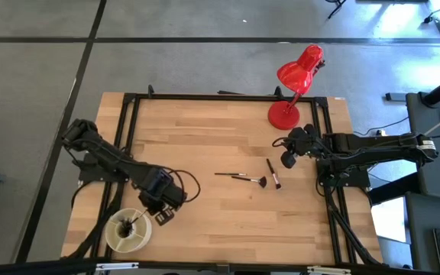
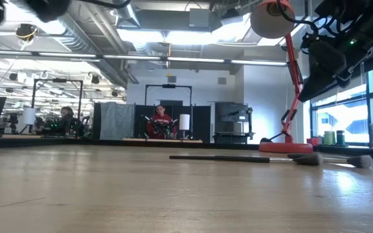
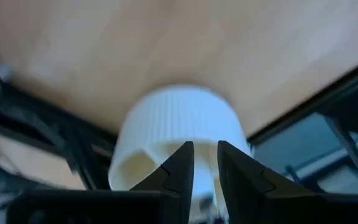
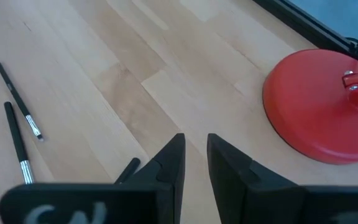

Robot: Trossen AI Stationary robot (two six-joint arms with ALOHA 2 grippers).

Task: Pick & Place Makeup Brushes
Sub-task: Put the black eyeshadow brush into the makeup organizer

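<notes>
Three thin dark makeup brushes lie flat on the table's middle: one (image 1: 227, 175), one with a dark bristle head (image 1: 252, 181), one (image 1: 273, 174). They also show in the low view (image 2: 219, 158) and right wrist view (image 4: 18, 102). A white ribbed cup (image 1: 128, 231) stands at the near left corner with dark brushes standing in it. My left gripper (image 1: 153, 217) (image 3: 205, 163) hangs just right of and above the cup (image 3: 173, 118), its fingers drawn to a narrow slit with nothing seen between them. My right gripper (image 1: 287, 155) (image 4: 195, 158) hovers right of the brushes, likewise open just a slit and holding nothing.
A red desk lamp stands with its round base (image 1: 283, 115) (image 4: 319, 106) at the far right of the table, close to my right gripper, and its head (image 1: 300, 70) leans over the far edge. A black frame rail (image 1: 132, 130) runs along the table's left side.
</notes>
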